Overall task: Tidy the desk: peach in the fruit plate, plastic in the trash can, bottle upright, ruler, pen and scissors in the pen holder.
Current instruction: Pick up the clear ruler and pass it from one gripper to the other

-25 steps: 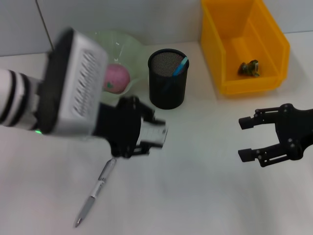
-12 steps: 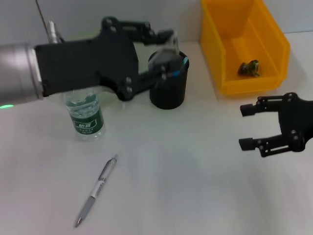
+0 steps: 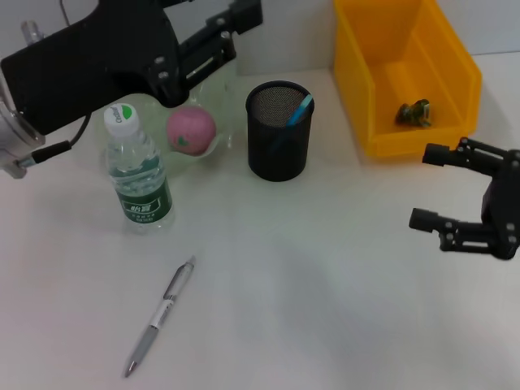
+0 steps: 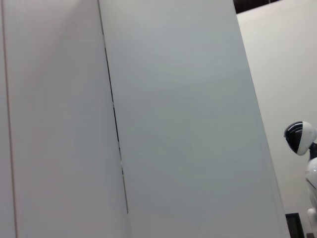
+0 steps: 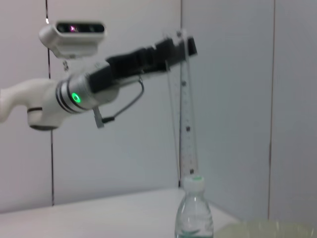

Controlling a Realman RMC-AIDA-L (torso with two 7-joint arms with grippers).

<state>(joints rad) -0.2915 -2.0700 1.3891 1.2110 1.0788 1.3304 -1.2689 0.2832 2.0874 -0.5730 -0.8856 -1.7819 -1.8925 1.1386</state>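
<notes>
Right wrist view showed the left gripper (image 5: 181, 44) pinching the top end of a clear ruler (image 5: 185, 124), which hung down well above the pen holder (image 3: 279, 130). Thin, light and slick, it looked prone to swinging. The right gripper (image 3: 455, 195) was moving, jaws wide and empty.

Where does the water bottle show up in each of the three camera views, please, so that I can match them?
Head view: the water bottle stands upright on the desk, beside the peach.
Left wrist view: not in it; only wall panels and part of a robot show.
Right wrist view: only its cap, neck and upper body show, at the lower edge.
Shared landmark: the left gripper, raised above the bottle, shows in the head and right wrist views, where it holds a clear ruler.
</notes>
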